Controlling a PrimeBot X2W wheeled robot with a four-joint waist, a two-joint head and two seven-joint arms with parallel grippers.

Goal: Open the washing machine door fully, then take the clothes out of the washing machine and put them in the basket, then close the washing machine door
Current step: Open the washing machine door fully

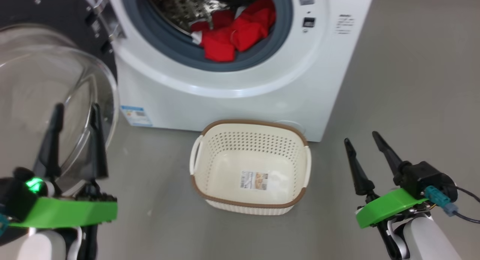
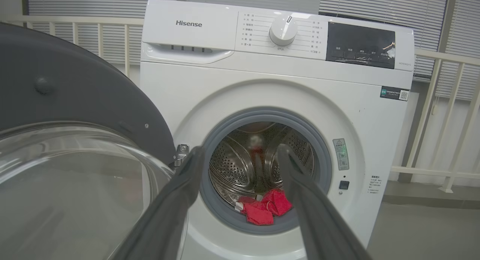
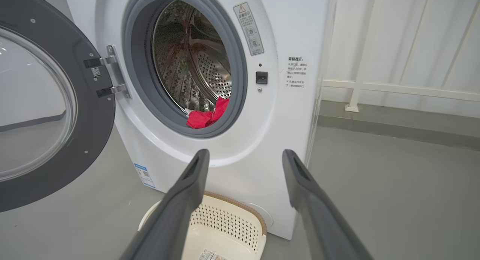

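The black-rimmed round glass washing machine door (image 1: 48, 76) hangs wide open. Bright red fabric clothes (image 1: 232, 33) lie low in the mouth of the white front-loading washing machine (image 1: 225, 98). The cream perforated plastic basket (image 1: 255, 124) stands on the grey floor (image 1: 405, 83) just before it. The left gripper (image 1: 76, 108) and right gripper (image 1: 360, 138) are spread, empty.

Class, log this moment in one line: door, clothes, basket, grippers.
washing machine door: open | red clothes: in drum | basket: no clothes inside | left gripper: open | right gripper: open

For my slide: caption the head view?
Washing machine door open, red clothes in the drum; basket on the floor between the open left gripper and right gripper.
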